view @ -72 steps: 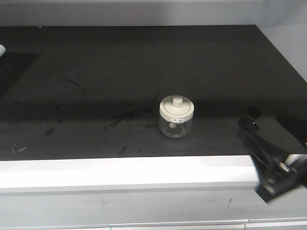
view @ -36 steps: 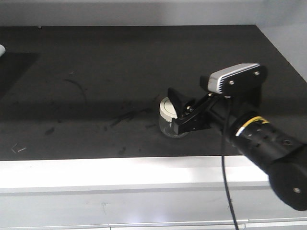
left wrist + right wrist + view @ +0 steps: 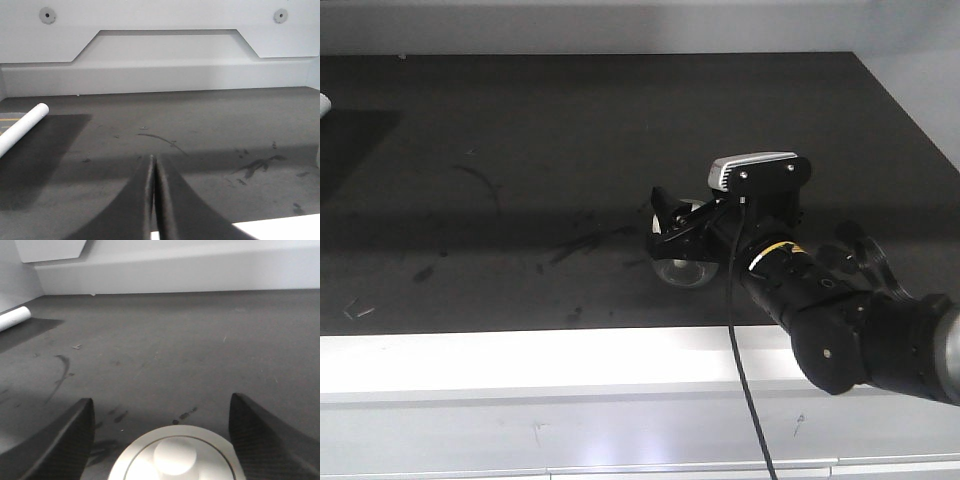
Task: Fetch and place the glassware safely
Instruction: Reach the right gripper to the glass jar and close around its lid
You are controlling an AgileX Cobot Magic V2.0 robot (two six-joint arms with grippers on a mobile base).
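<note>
While the right gripper (image 3: 161,405) hangs spread wide above the dark countertop (image 3: 520,140), its two fingers flank the glass jar (image 3: 682,272), clear of it and holding nothing | jar stands near the counter's front edge, off-white knobbed lid (image 3: 175,457) on | left gripper (image 3: 154,200) pressed together, empty | white tube (image 3: 22,127) far left

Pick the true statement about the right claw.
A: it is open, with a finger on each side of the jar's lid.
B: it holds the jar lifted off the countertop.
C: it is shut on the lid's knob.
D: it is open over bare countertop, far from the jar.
A: the right wrist view shows the right claw open, its dark fingers standing left and right of the lid of the jar.
</note>
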